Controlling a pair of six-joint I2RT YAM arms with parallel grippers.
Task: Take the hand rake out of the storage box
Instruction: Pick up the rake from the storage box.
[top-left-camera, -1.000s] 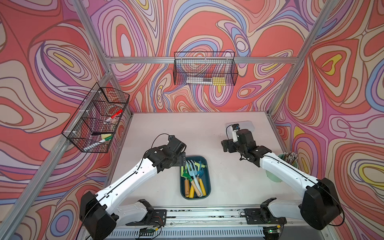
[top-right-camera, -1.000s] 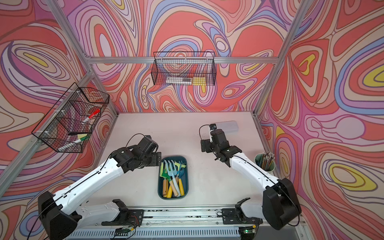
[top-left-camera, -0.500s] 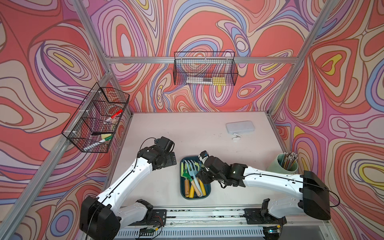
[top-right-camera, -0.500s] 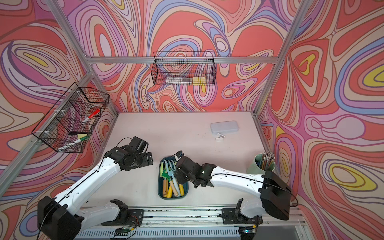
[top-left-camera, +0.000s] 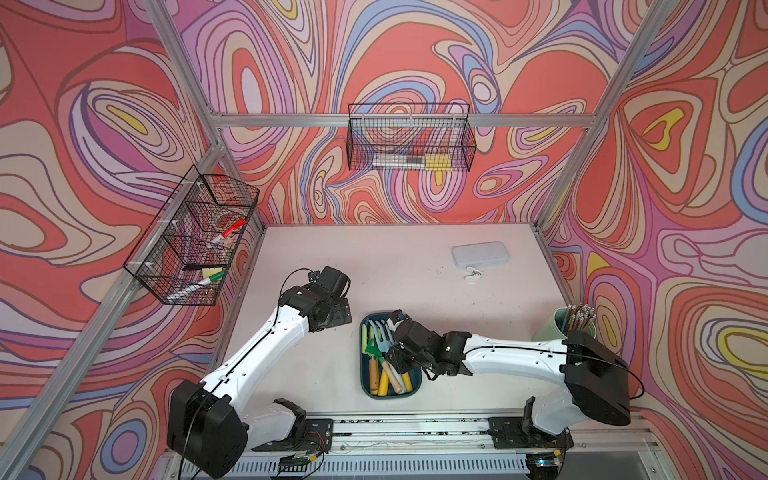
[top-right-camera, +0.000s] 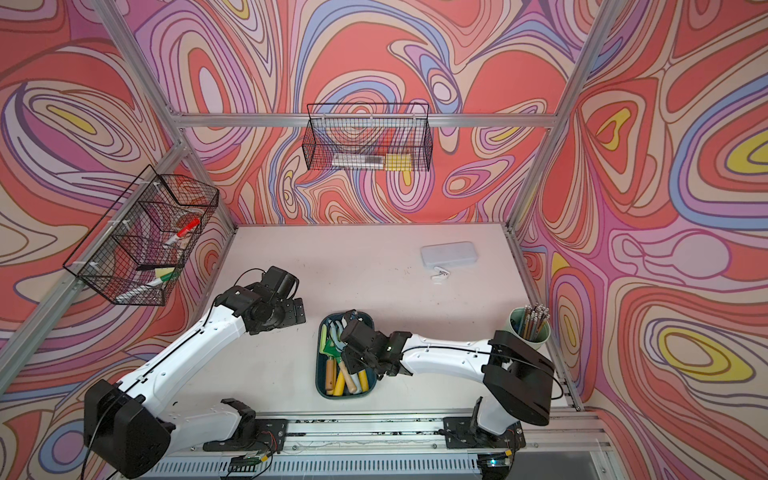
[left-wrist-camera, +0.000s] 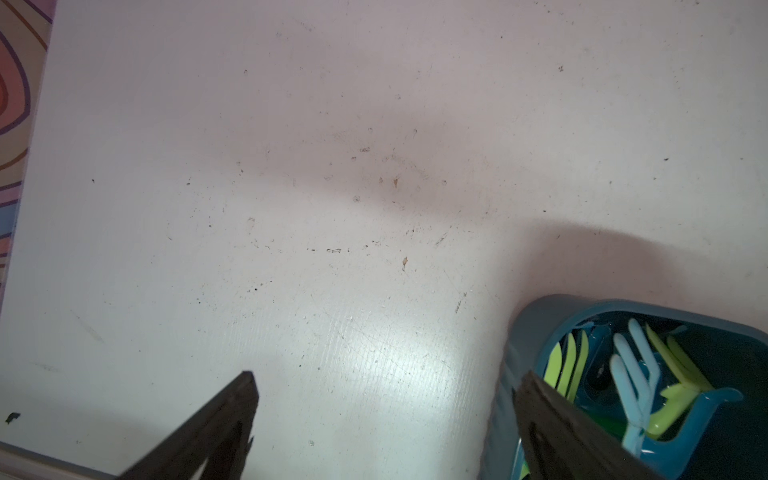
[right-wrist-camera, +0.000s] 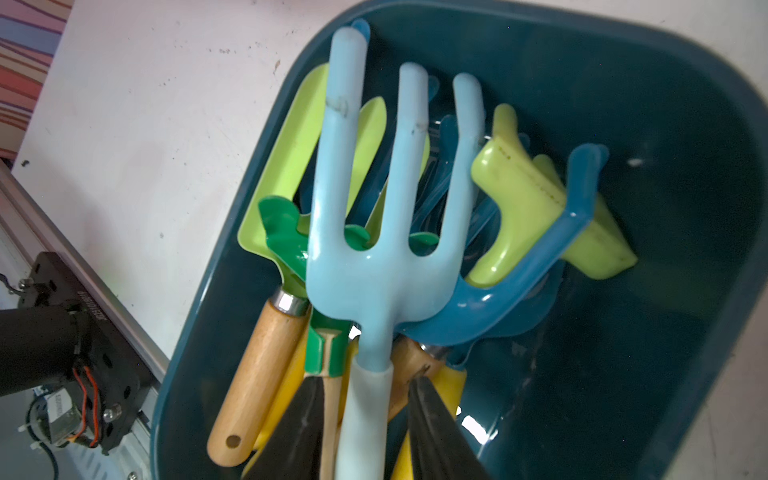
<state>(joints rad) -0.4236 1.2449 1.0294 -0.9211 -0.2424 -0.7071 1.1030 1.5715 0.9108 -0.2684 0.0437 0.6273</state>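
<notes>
The dark teal storage box sits near the table's front, full of garden tools. On top lies the hand rake, pale blue with three tines. My right gripper is down inside the box. Its jaws straddle the rake's pale handle, narrowed but open, with a gap showing on one side and a thin wooden stick on the other. My left gripper hangs wide open over bare table beside the box's corner, holding nothing.
A darker blue bent rake, lime and green tools and wooden handles crowd the box under the pale rake. A flat white case and a small clip lie at the back right. A green cup of pencils stands right. Wire baskets hang on the walls.
My right arm swung from the back of the table down into the box, and its jaws narrowed around the pale rake's handle. The left arm drew away leftward and opened fully.
</notes>
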